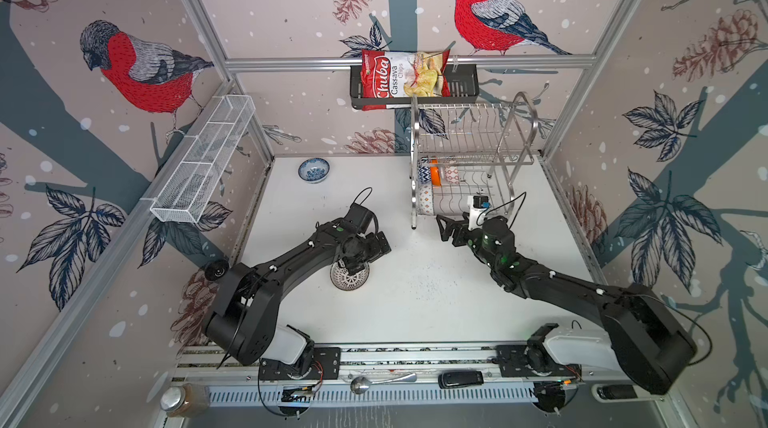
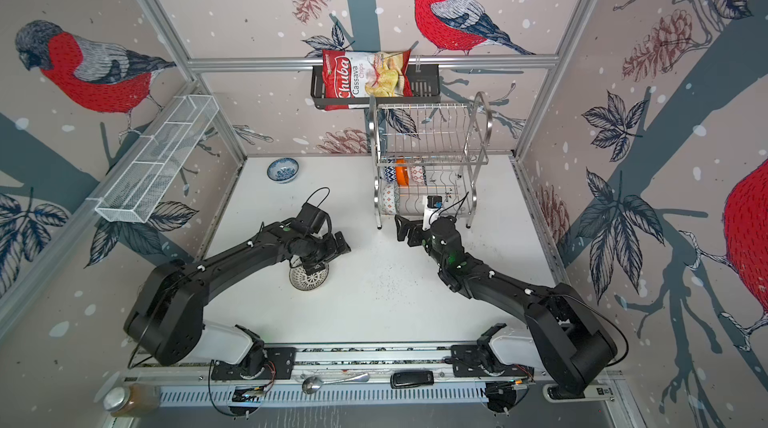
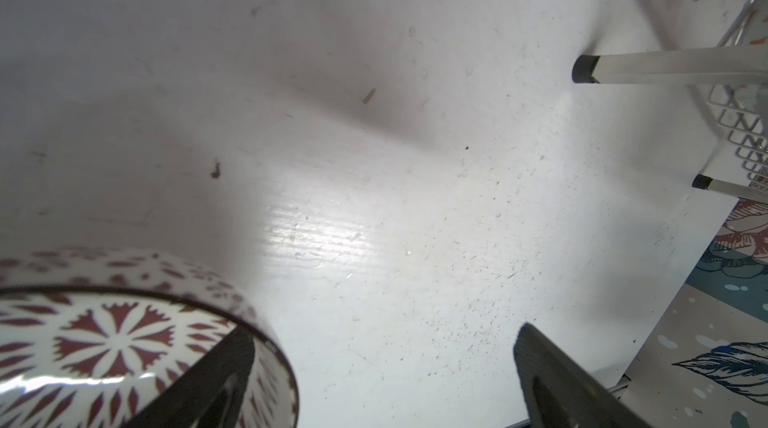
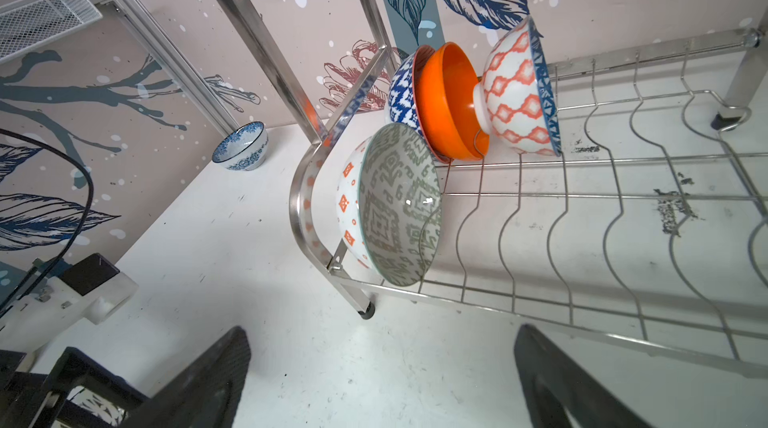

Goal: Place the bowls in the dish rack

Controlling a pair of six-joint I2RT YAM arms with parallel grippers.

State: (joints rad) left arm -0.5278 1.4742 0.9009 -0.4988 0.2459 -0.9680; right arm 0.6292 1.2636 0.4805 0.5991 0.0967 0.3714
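Dotted bowl (image 3: 116,338) beneath left end effector (image 3: 384,334), wide open, one finger over rim.

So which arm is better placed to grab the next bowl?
Left. The left gripper is open astride the rim of the dotted bowl, one finger over its inside. The right gripper hangs open and empty beside the dish rack, away from that bowl.

We see a red-and-white bag of Chuba cassava chips (image 1: 405,74) sitting in a black slatted basket (image 1: 462,88) on the back rail, and a long white mesh basket (image 1: 203,162) hanging on the left wall. Along the front edge we find a metal spoon (image 1: 380,381), a small black device (image 1: 460,379) just beside it, and a lidded jar (image 1: 183,399) with brown contents at the left corner.
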